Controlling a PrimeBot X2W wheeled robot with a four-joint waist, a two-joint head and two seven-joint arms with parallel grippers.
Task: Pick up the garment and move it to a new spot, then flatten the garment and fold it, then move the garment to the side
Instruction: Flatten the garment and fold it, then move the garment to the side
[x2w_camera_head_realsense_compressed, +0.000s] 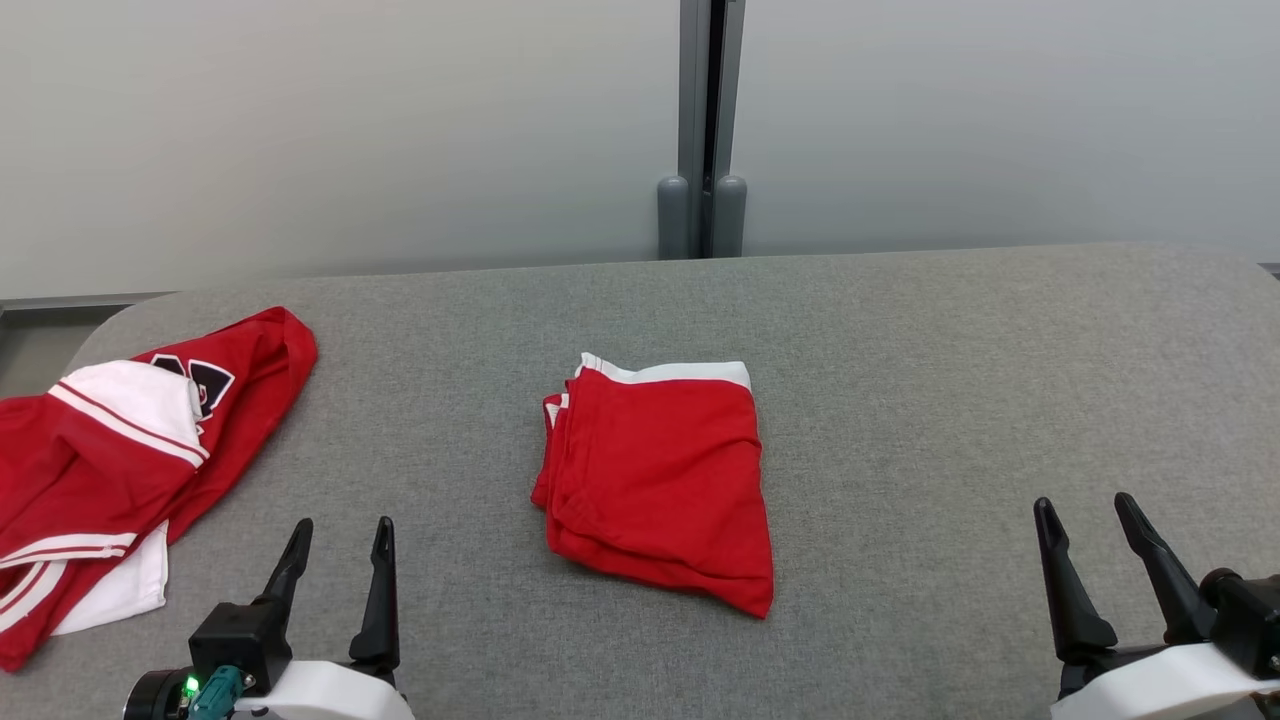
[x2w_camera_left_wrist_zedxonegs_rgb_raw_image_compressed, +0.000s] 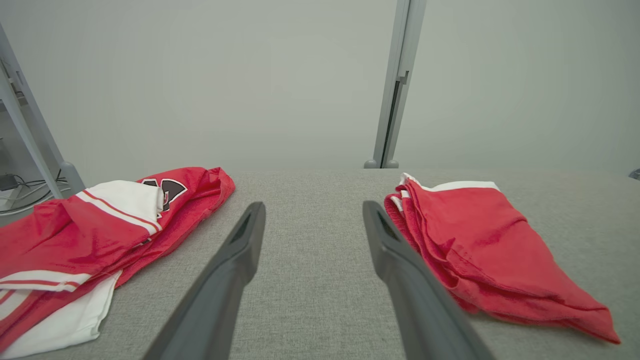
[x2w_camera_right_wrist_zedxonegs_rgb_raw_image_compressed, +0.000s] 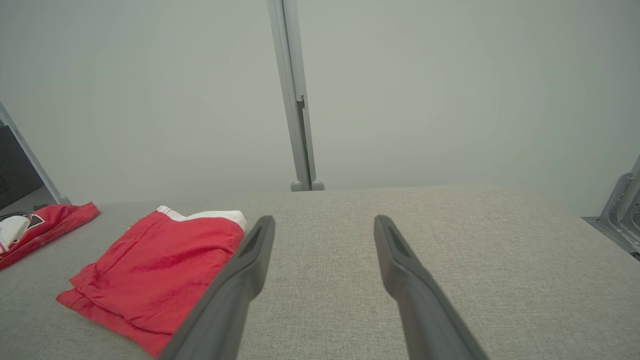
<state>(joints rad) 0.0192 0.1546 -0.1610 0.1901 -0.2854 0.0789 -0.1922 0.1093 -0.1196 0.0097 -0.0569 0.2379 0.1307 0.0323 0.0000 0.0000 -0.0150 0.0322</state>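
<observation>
Head view: folded red garment (x2w_camera_head_realsense_compressed: 655, 480) lies mid grey table (x2w_camera_head_realsense_compressed: 900, 400), apart from both grippers; left gripper (x2w_camera_head_realsense_compressed: 343, 522) and right gripper (x2w_camera_head_realsense_compressed: 1083, 500) spread, empty; crumpled red-white jersey (x2w_camera_head_realsense_compressed: 110, 450) at table's left. Left wrist view: fingers parted, garment right, jersey left. Right wrist view: fingers parted, garment left.

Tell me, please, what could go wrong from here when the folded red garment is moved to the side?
1. The garment shows loose stacked layers at its left edge. A shallow pinch by the open jaws might lift only the top layer and undo the fold.
2. A crumpled jersey lies on the left. Moving the garment that way could land it on the jersey or mix the two.
</observation>
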